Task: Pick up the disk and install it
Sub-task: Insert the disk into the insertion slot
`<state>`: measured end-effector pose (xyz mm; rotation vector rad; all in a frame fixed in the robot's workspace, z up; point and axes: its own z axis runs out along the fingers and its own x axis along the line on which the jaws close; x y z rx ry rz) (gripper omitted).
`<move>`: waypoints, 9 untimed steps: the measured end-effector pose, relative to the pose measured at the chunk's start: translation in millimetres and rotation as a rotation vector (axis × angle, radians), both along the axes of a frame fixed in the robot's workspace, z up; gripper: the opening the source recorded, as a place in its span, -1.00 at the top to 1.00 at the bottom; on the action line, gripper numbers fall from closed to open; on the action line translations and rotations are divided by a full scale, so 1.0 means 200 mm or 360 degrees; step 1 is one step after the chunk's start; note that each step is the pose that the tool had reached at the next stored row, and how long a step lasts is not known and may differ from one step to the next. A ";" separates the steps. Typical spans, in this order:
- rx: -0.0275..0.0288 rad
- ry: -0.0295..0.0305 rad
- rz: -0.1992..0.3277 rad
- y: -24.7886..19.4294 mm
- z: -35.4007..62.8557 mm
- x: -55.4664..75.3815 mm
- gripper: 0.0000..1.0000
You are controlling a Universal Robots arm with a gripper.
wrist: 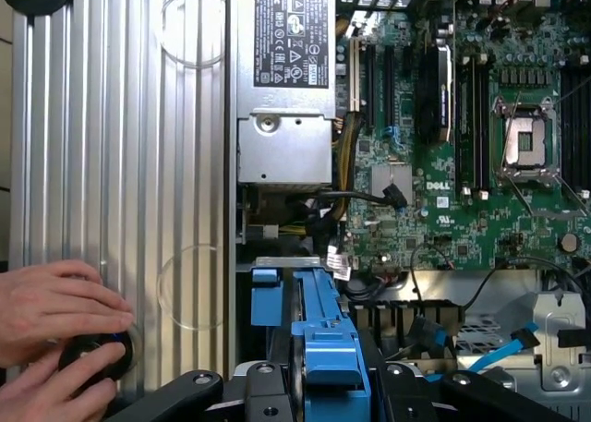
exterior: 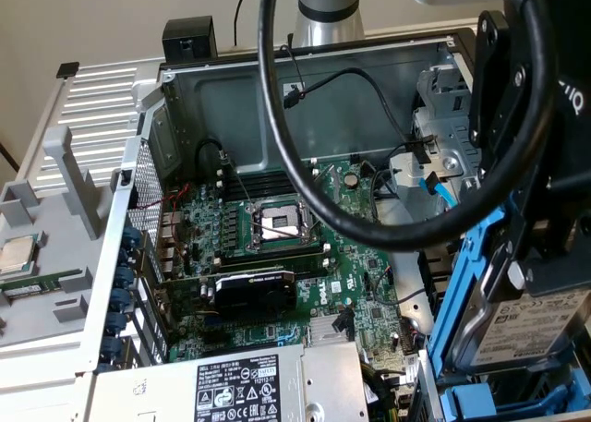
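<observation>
My gripper (wrist: 328, 394) is clamped on the disk (exterior: 534, 322), upright at exterior view's right, beside the motherboard (exterior: 277, 228). Prob. heavy, rigid, shock-sensitive; best held by blue carrier (exterior: 460, 283) sides, not label.

A ribbed silver metal bench top (exterior: 97, 94) carries everything. On it stands an open computer case (exterior: 369, 80), and just beside the case, on the exterior view's left, a grey plastic holder (exterior: 65, 177) with a small square chip (exterior: 18, 254) and a green memory stick (exterior: 37, 284). A black block (exterior: 189, 39) sits at the far edge. In the wrist view, a person's hand (wrist: 51, 300) and a second hand (wrist: 32, 394) rest on the ribs around a black knob (wrist: 92, 357).
</observation>
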<state>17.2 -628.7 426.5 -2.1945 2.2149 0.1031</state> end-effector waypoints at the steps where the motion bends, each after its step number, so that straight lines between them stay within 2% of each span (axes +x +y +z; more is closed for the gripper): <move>1: 0.00000 0.00000 0.0000 0.000 -0.001 0.00 0.25; 9: 0.00001 0.00000 0.0000 0.000 -0.011 0.00 0.25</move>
